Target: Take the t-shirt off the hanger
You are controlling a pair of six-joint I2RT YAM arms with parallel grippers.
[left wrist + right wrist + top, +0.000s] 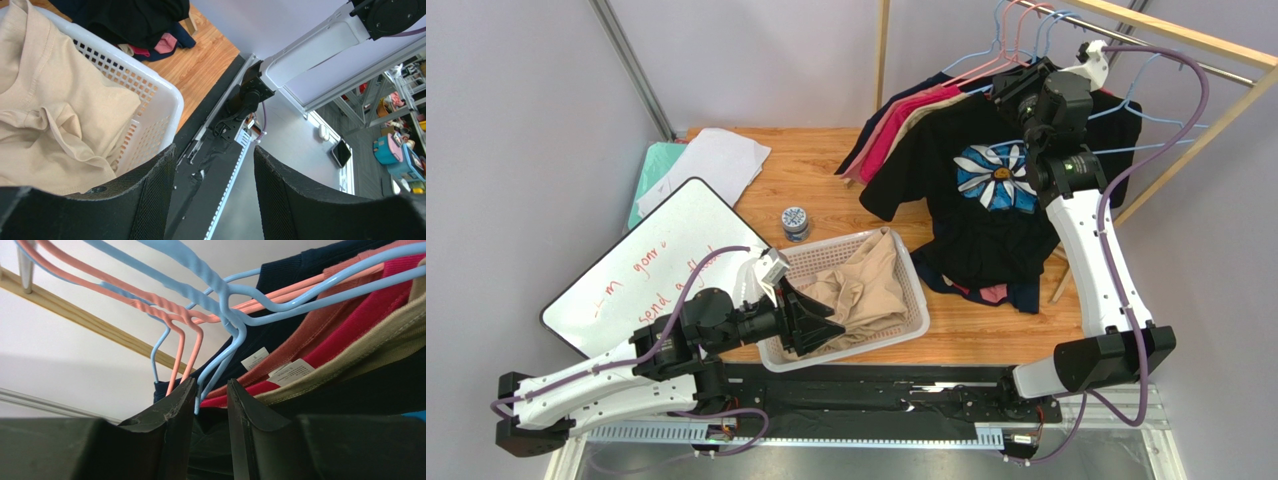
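Observation:
A black t-shirt (986,225) with a blue and white daisy print hangs on a light blue hanger (235,325) from the metal rail (1166,35) at the back right. My right gripper (1018,88) is up at its collar. In the right wrist view its jaws (211,385) stand a narrow gap apart, closing near dark fabric (212,440), with the hanger's neck running down between them. My left gripper (826,325) is open and empty, above the near edge of the white basket (918,300); it also shows in the left wrist view (215,150).
The basket (160,95) holds a beige shirt (856,285). Navy, red and tan shirts (896,130) hang to the left of the black one. An empty blue hanger (1156,120) hangs to the right. A whiteboard (656,260), white sheets (711,160) and a small jar (795,221) lie on the table.

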